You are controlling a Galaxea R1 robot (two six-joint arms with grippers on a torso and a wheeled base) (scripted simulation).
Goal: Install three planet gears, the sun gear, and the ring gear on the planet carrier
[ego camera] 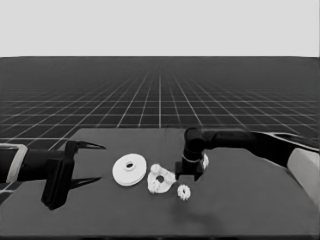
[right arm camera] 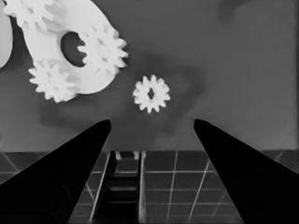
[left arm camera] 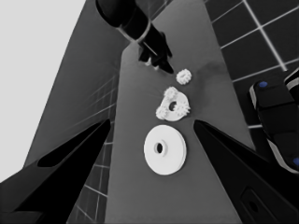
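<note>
Your right gripper [right arm camera: 152,128], fingers spread and empty, hangs mid-table; the loose gear [right arm camera: 151,94] lies just toward the table's near edge, beside the smaller round part [ego camera: 161,180].

Dark table [ego camera: 260,200], thin white piece [ego camera: 205,160]

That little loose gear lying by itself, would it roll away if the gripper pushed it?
Probably not. The loose gear lies flat on the table, so a push would likely slide it, not roll it. Being so small, it looks light and could skid or spin. Its teeth might snag the smaller round part nearby. The right gripper hangs close by.
</note>
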